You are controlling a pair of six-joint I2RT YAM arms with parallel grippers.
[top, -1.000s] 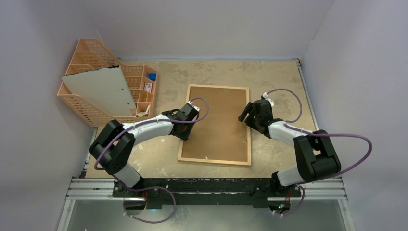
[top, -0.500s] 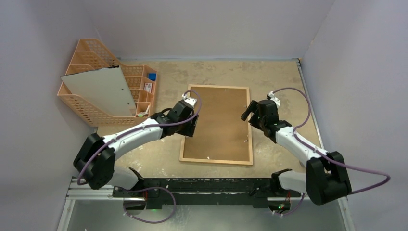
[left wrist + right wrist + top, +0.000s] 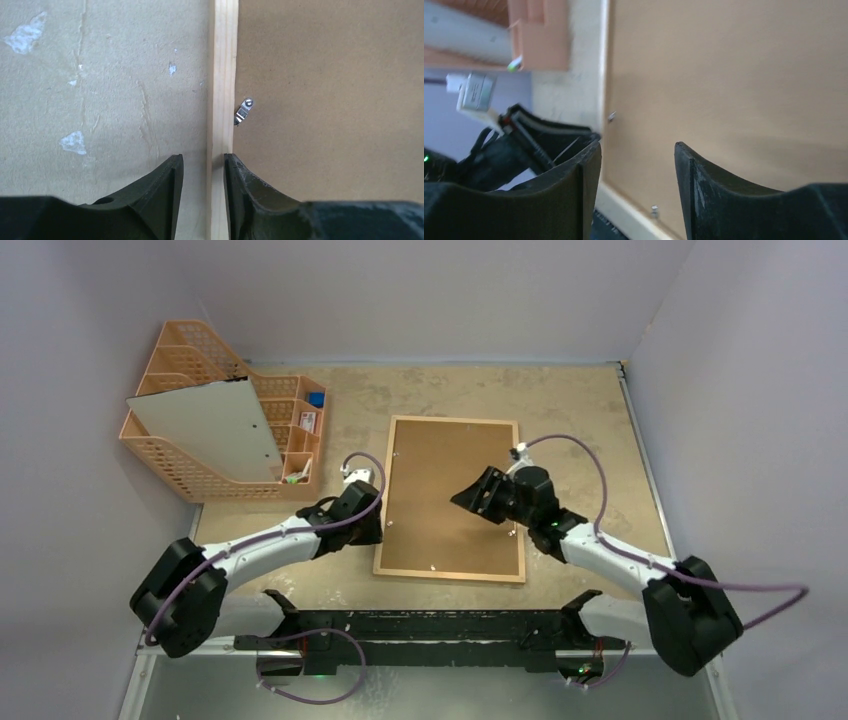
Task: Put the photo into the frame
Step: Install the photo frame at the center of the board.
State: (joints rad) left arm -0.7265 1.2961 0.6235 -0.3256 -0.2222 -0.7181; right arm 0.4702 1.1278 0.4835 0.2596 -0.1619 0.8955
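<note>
The frame (image 3: 450,576) lies face down on the table, thin light-wood edging around a brown hardboard back panel (image 3: 440,480). The photo is not visible in any view. My left gripper (image 3: 377,526) is at the frame's left edge near its front corner. In the left wrist view my left gripper (image 3: 203,159) is open, its jaws straddling the wood edging (image 3: 221,75); the right fingertip lies over the edging and the left one stands apart from it. A small metal clip (image 3: 244,111) sits just ahead. My right gripper (image 3: 463,498) hovers open and empty over the panel (image 3: 734,75), pointing left.
An orange mesh organizer (image 3: 175,468) stands at the back left with a pale grey blank sheet (image 3: 210,425) leaning in it and small items in its side compartments. Grey walls close in on the left, back and right. The rail with the arm bases (image 3: 430,625) runs along the near edge.
My left gripper has slid back along the frame's left edge toward the front corner. My right gripper has moved from the frame's right edge leftward over the panel.
</note>
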